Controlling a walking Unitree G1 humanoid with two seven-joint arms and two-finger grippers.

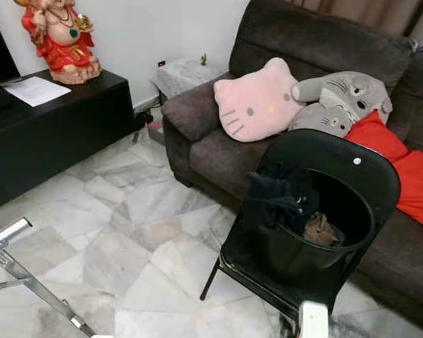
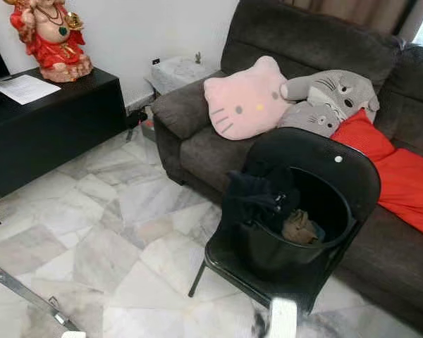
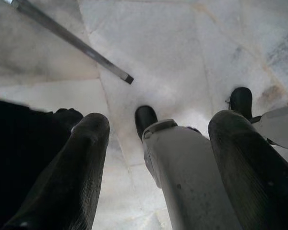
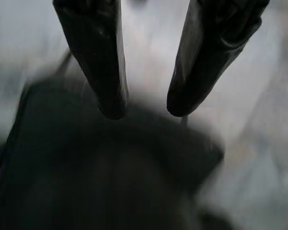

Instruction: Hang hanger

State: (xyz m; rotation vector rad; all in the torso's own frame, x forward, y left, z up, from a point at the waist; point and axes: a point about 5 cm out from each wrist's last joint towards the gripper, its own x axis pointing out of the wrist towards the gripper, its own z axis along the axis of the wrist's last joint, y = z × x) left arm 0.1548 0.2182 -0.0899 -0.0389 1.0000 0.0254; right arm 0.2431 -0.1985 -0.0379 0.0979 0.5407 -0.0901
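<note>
A black plastic bucket (image 1: 307, 236) sits on the seat of a black chair (image 1: 352, 172), which stands just in front of a dark fabric sofa (image 1: 303, 42). A dark garment (image 1: 278, 197) drapes over the bucket rim on the side away from the sofa, and a brownish cloth (image 1: 323, 231) lies inside. Judgement: the bucket serves as a laundry container, raised on the chair for easy reach.

No hanger can be identified. It may lie among the bucket contents, but this cannot be confirmed.

Beyond the chair, a pink cat-face cushion (image 1: 259, 102), a grey plush (image 1: 342, 98) and a red cloth (image 1: 402, 165) rest on the sofa. A thin metal frame (image 1: 14, 271) stands on the marble floor (image 1: 127, 232), well apart from the chair. Judgement: it may be the drying rack, the likely hanging point.

The left pincer (image 3: 156, 158) hangs over the floor, fingers spread and grasping nothing, with the robot's leg (image 3: 187, 177) below it. The right pincer (image 4: 144, 108) is released and empty, above a blurred dark shape, probably the chair. Judgement: the task is at its start.
</note>
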